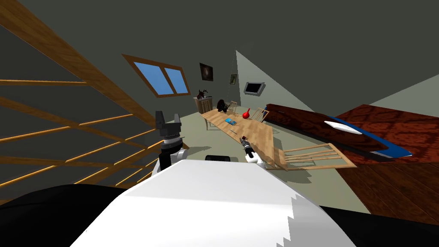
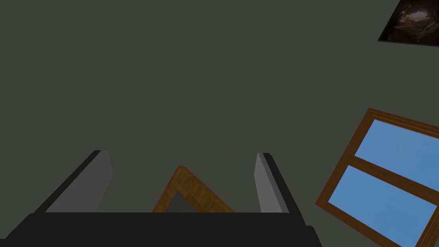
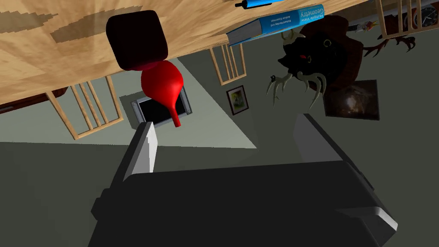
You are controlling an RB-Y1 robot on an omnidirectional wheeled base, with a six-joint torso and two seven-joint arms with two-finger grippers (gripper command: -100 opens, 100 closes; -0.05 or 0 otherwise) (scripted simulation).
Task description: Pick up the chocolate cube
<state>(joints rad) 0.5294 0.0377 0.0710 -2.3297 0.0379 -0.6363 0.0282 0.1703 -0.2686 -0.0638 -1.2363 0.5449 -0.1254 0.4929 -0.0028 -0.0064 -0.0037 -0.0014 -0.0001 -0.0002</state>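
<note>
1. The right gripper (image 3: pixel 229 137) hangs over a long wooden table (image 3: pixel 51 64). Its two light grey fingers (image 3: pixel 146 148) are spread wide, about a third of the wrist camera's frame apart. Nothing is held between them and nothing touches either blade.
2. The chocolate cube (image 3: pixel 136 40), dark brown with rounded corners, sits on the bare tabletop ahead of that gripper. It is apart from the fingertips and lines up more with one finger than with the gap between the two.
3. A red vase (image 3: pixel 163 85) with a narrow neck stands upright on the table beyond the cube. From the hand's camera the cube overlaps the vase's base.
4. Farther along the table a blue book (image 3: pixel 278 23) lies flat, with a blue pen (image 3: pixel 253 3) just beside it. A dark horned figure (image 3: pixel 313 60) stands past them, toward the table's far end.
5. From the head camera, the right arm stretches forward from the chest over the near end of the table. The slatted back of a wooden chair (image 1: pixel 317 156) sits near the table's near corner, on the robot's right.
6. The left gripper (image 1: pixel 168 115) is raised to the left of the chest, well apart from the table. Its wrist camera shows both blades parted wide, gripping nothing.
</note>
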